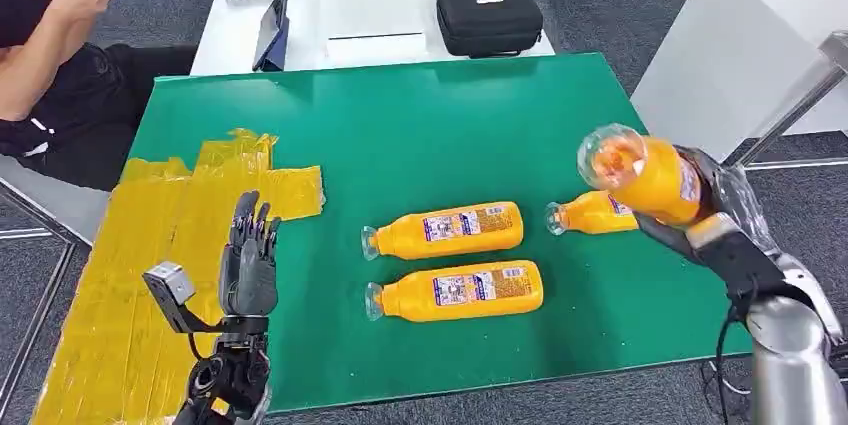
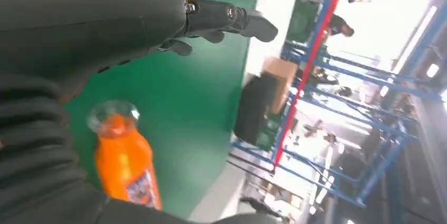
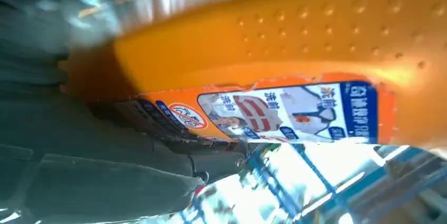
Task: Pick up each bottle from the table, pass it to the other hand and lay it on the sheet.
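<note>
**Head view: right hand holds an orange bottle aloft**

Head view: at right, the right hand (image 1: 715, 207) grips a raised bottle (image 1: 640, 177) above the green tabletop (image 1: 420, 125). Two bottles (image 1: 452, 260) lie at centre, another bottle (image 1: 592, 213) beside them. At lower left, the left hand (image 1: 248, 263) is empty, fingers (image 1: 255, 225) spread, beside the yellow sheet (image 1: 140, 245).

Left wrist view: its fingers (image 2: 232, 18) stay apart.

Right wrist view: the label (image 3: 290, 110) is blue and white, its writing partly readable.

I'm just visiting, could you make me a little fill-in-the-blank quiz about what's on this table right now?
1. The right hand holds an orange ____ off the table.
2. ____ more bottles lie on the green table.
3. The yellow sheet has ____ bottles on it.
4. The left hand holds ____.

Missing: bottle; three; no; nothing
</note>
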`<control>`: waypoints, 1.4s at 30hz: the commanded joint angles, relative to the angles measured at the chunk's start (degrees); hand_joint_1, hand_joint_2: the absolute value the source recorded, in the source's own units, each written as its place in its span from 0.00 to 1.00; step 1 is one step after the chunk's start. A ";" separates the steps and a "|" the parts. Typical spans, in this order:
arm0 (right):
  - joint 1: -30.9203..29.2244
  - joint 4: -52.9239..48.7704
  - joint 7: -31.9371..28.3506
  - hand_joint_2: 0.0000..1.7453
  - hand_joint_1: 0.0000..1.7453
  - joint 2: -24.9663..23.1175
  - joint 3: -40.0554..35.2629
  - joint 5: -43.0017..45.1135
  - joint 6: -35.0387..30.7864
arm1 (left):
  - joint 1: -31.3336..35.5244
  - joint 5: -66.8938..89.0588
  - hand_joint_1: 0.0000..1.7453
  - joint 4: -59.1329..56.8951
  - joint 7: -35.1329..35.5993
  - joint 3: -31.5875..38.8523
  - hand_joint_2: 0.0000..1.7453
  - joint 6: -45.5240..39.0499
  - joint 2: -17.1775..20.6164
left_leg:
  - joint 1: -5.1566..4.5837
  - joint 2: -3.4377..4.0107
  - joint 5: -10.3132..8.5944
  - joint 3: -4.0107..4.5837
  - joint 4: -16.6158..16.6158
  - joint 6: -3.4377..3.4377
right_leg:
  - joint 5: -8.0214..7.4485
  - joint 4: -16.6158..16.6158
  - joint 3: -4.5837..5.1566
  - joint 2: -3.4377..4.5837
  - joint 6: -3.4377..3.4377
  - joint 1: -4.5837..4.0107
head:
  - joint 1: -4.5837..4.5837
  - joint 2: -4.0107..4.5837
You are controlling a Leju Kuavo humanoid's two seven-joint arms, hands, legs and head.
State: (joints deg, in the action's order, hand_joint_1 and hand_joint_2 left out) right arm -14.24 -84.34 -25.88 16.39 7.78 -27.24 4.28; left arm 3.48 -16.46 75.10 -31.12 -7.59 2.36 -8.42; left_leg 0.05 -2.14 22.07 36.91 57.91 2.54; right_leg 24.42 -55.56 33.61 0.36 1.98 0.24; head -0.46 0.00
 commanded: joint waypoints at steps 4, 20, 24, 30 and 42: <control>-34.37 46.71 5.48 1.00 1.00 -16.43 -22.09 -6.28 -15.46 | 9.60 -3.44 0.00 -3.26 -0.20 -9.64 1.00 -3.67 -0.17 | 0.00 1.00 -0.12 -0.04 0.06 -0.14 | -0.39 -0.10 0.23 0.86 -0.11 -0.02 | 0.00 0.00; -36.87 56.21 7.47 1.00 1.00 -34.81 -29.49 -5.69 -7.03 | 6.78 -3.56 0.00 3.55 -2.03 -7.13 1.00 -10.69 0.60 | 0.13 0.52 -0.34 0.39 0.06 -0.28 | -0.34 -0.31 0.66 0.47 -0.20 -0.12 | 0.02 0.00; -35.36 54.09 8.72 1.00 1.00 -36.39 -33.28 -4.17 -5.65 | 5.89 -4.58 0.00 5.15 -1.54 -5.61 1.00 -11.55 1.66 | 0.17 0.66 -0.31 0.46 0.02 -0.31 | -0.36 -0.30 0.75 0.60 -0.22 -0.16 | 0.02 0.00; -34.67 54.97 9.63 1.00 1.00 -36.14 -34.72 -3.24 -5.62 | 4.39 -4.65 0.00 5.60 -1.50 -6.61 1.00 -11.19 1.92 | 0.18 0.33 -0.35 0.46 0.00 -0.35 | -0.27 -0.25 0.69 0.24 -0.21 -0.15 | 0.02 0.00; -33.71 58.30 13.61 1.00 1.00 -36.39 -41.96 -4.31 -6.71 | 7.23 -3.07 0.00 4.80 -0.55 -9.61 1.00 -14.22 1.80 | 0.18 0.08 -0.45 0.63 -0.02 -0.38 | -0.30 -0.24 0.79 0.04 -0.23 -0.14 | 0.04 0.00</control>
State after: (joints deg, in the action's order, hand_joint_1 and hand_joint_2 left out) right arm -46.55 -31.30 -14.82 -20.20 -27.08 -31.52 -2.45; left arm 7.73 -21.03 81.22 -32.89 -14.73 -8.87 -7.98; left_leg 0.23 -2.15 21.55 37.73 57.90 2.26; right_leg 24.02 -55.80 34.60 0.47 1.79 0.12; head -0.42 0.00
